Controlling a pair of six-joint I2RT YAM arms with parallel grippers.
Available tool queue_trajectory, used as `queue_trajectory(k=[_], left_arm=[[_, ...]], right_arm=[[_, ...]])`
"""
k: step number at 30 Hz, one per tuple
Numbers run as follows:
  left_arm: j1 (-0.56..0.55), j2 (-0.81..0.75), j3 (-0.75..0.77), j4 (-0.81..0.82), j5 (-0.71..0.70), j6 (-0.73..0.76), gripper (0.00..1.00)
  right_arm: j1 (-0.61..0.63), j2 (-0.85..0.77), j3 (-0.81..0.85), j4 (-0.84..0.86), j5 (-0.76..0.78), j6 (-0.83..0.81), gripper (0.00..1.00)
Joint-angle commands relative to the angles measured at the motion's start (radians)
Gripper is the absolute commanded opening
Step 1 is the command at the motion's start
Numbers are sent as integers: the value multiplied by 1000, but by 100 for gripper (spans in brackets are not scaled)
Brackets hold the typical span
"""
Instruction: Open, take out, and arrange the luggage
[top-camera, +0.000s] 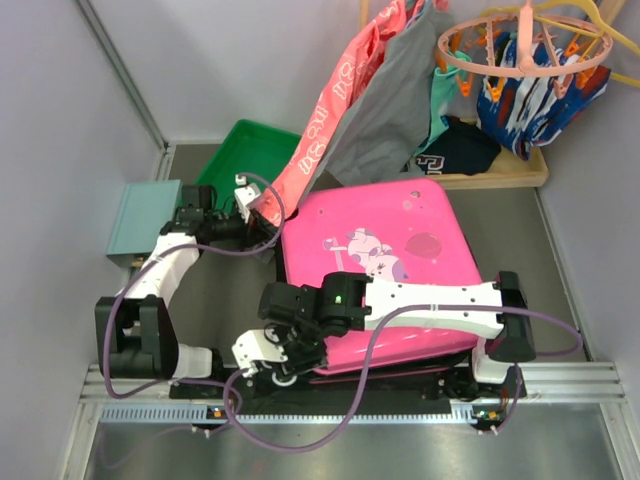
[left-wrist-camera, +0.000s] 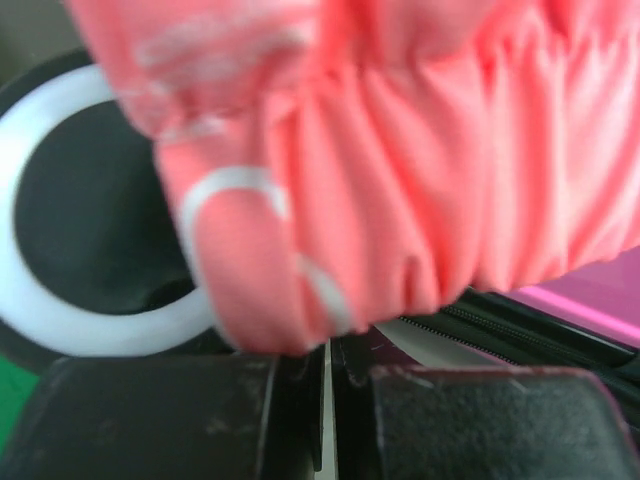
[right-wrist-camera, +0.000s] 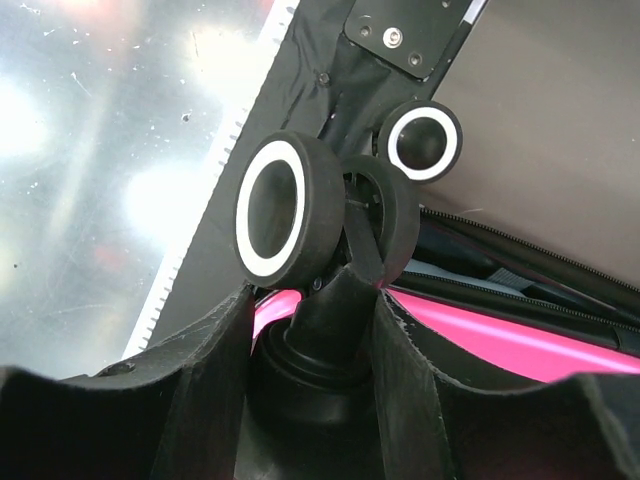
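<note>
The hot-pink luggage (top-camera: 400, 230) lies flat in the middle, sticker side up, wheels toward the left. My right gripper (top-camera: 290, 350) is at its near-left corner; in the right wrist view the fingers (right-wrist-camera: 312, 300) are shut around the black stem of a white-ringed wheel (right-wrist-camera: 272, 210), with pink shell (right-wrist-camera: 520, 340) and an open zip gap beside it. My left gripper (top-camera: 260, 218) is at the far-left corner. Its jaws (left-wrist-camera: 328, 365) are shut at the gathered hem of a coral garment (left-wrist-camera: 400, 150) that stretches down from above (top-camera: 330, 110). Another wheel (left-wrist-camera: 90, 210) shows on the left.
A green tray (top-camera: 245, 145) and a pale-teal box (top-camera: 140, 215) stand left of the case. A grey garment (top-camera: 385, 110) hangs over its far edge. A round peach hanger (top-camera: 525, 50) and a wooden tray of clothes (top-camera: 500, 170) are at the back right.
</note>
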Motion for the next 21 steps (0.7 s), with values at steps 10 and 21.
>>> queue_trajectory(k=[10,21], left_arm=[[14,-24,-67,320,126,-88,0],[14,-37,-90,352,140,-140,0]], right_arm=[[40,-123,123,-124,-89,210,68],[-279,-287,136,160,17,307,74]])
